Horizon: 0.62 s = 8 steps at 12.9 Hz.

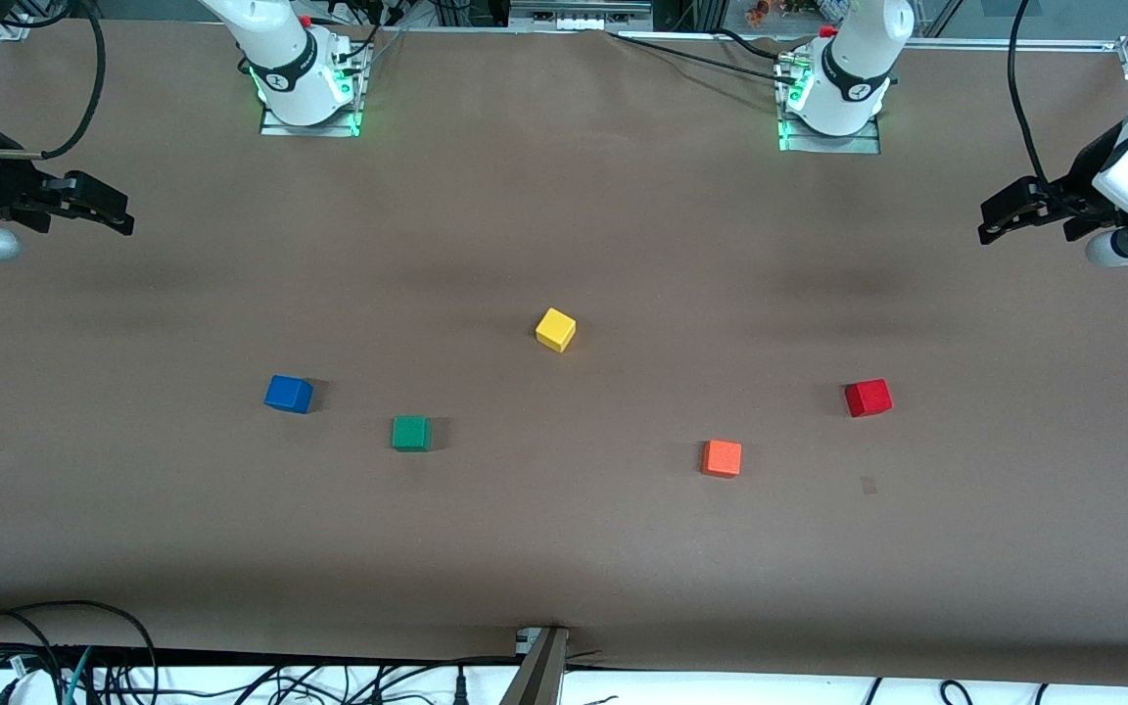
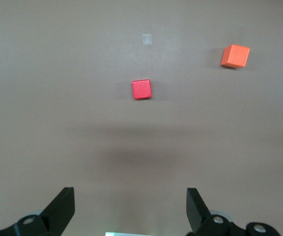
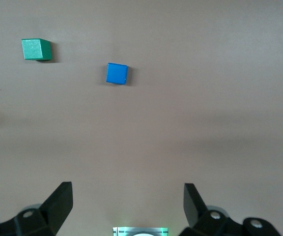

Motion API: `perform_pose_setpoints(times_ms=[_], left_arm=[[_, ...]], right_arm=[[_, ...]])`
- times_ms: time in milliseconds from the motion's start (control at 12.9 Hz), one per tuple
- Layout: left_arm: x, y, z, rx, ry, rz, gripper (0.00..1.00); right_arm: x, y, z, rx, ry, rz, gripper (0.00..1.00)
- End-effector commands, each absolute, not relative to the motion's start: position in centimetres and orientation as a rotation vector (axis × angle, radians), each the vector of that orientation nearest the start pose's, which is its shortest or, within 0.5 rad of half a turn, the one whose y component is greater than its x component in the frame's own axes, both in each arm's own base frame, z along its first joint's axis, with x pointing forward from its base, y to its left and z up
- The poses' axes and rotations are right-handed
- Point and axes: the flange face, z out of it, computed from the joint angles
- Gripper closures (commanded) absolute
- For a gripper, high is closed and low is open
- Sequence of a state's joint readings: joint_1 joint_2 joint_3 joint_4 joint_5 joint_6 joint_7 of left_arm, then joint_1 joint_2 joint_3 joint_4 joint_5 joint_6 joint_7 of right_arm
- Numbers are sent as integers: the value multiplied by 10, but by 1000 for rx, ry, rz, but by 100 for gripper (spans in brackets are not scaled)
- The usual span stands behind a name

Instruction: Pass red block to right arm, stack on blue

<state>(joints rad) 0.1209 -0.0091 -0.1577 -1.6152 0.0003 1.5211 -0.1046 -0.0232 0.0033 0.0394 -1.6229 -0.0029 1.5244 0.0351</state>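
Confusion is our main risk: with our left gripper (image 1: 1000, 217) and right gripper (image 1: 109, 208) both spread wide over opposite table ends, we could grab the orange cube (image 1: 722, 458) near the small bright-red cube (image 1: 868, 398) instead.

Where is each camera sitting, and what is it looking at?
Front view: high across the table, facing both bases, showing five cubes, with the left gripper and right gripper waiting raised at the table's ends.
Left wrist view: on the left arm's wrist, looking down past its open gripper at the red block and orange cube.
Right wrist view: on the right arm's wrist, looking down past its open gripper at the blue cube and green cube.
Shared: the front view also shows all four cubes.
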Motion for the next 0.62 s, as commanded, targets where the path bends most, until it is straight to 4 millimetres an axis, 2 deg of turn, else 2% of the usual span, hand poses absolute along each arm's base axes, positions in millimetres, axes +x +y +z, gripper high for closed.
perform_pose_setpoints(times_ms=[0, 389, 544], left_arm=[[537, -22, 611, -3139, -82, 129, 0], [540, -25, 609, -3131, -63, 125, 0], [545, -18, 602, -3146, -82, 141, 0]], right_arm=[[546, 10, 601, -3133, 43, 159, 0], [546, 10, 601, -3133, 43, 161, 0], [546, 10, 600, -3132, 43, 164, 0]])
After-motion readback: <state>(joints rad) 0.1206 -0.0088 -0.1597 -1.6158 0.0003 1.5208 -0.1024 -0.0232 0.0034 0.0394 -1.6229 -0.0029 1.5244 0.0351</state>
